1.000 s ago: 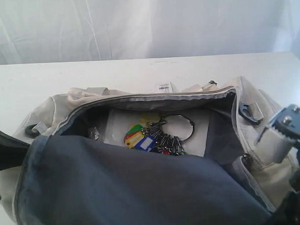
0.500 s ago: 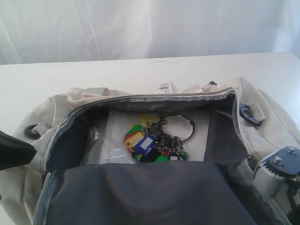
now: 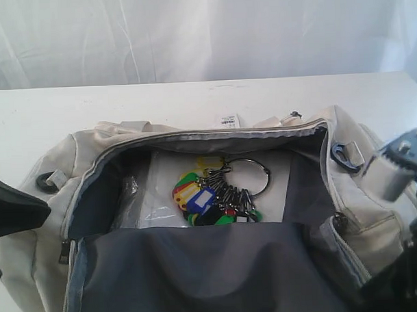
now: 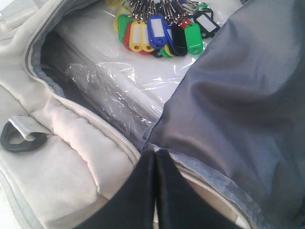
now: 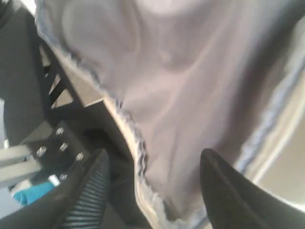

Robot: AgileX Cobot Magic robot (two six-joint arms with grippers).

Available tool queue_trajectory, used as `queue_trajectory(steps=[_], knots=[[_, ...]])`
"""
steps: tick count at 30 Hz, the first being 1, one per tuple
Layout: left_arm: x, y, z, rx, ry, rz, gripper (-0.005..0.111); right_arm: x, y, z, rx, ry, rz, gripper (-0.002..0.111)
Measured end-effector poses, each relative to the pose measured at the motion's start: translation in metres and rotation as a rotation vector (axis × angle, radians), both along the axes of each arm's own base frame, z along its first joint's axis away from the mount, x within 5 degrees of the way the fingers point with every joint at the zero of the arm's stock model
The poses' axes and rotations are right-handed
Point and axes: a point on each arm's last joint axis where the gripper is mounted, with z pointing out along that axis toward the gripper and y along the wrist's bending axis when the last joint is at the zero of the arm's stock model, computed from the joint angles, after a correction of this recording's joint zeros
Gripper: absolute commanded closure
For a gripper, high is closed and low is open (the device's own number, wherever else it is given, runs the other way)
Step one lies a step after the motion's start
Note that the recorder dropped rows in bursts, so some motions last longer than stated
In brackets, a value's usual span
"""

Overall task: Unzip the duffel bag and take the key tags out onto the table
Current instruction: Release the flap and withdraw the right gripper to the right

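Note:
The cream duffel bag (image 3: 92, 150) lies unzipped on the white table (image 3: 158, 99), its dark grey flap (image 3: 212, 272) folded toward the camera. The key tags (image 3: 211, 195) rest inside on a plastic-wrapped white pad; in the left wrist view the key tags (image 4: 162, 33) lie beyond the flap. My left gripper (image 4: 156, 153) is shut, its tips above and clear of the flap's hem by the zipper. My right gripper (image 5: 155, 157) is open, with the flap's frayed hem (image 5: 138, 157) between its fingers. The right arm (image 3: 400, 164) hovers over the bag's right end.
A clear plastic wrapper (image 4: 119, 81) covers the pad under the tags. Black strap rings (image 3: 345, 158) sit at both ends of the bag; one strap ring (image 4: 21, 138) shows by the left gripper. A barcode label (image 3: 228, 120) hangs at the far rim. A white curtain backs the table.
The flap has dropped flatter toward the front, baring more of the tags. The right arm dipped low, then rose again beside the bag's right end. The left arm has barely moved.

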Motion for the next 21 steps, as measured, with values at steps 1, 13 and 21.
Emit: queue_trajectory(steps=[1, 13, 21], knots=[[0.0, 0.0, 0.0, 0.0, 0.0, 0.0, 0.107, 0.002, -0.001, 0.007, -0.003, -0.025, -0.007, 0.056], [0.0, 0.0, 0.0, -0.007, -0.001, 0.001, 0.107, 0.034, -0.007, 0.04, -0.008, -0.42, -0.158, 0.078], [0.001, -0.001, 0.001, -0.011, -0.01, 0.004, 0.107, 0.041, -0.016, 0.041, -0.097, -0.502, -0.215, 0.108]])
